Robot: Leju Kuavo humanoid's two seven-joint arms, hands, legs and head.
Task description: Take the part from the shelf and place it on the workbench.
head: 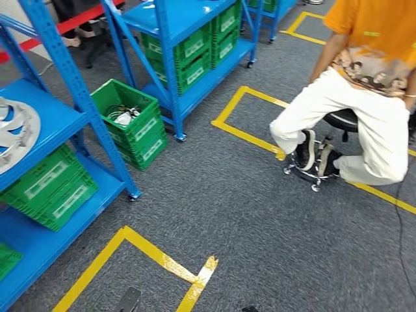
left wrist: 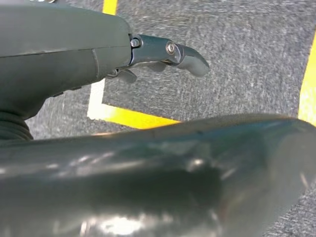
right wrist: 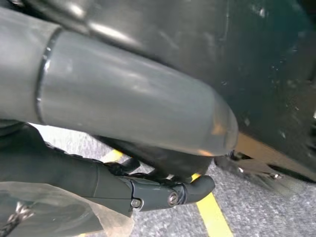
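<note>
Two blue shelves [head: 73, 84] hold green crates [head: 49, 185]; another crate [head: 130, 120] sits on the carpet between them. Right of these a person [head: 363, 97] sits on a stool. The part [head: 15, 130] (silver, cut off at the frame edge) lies on the near shelf. Wrist views show the left hand [left wrist: 111, 54] and right hand [right wrist: 123, 185] over taped carpet, fingers extended, holding nothing; much of each is hidden.

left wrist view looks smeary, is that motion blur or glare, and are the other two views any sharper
Left wrist view: the carpet is streaked sideways, which looks like motion blur, and a bright glare patch sits on the dark curved surface in front; the left hand stays fairly crisp. Right wrist view: the right hand is soft, with streaky reflections on the glossy dark surface. Head view: sharp and evenly lit, blue shelf well defined.
</note>
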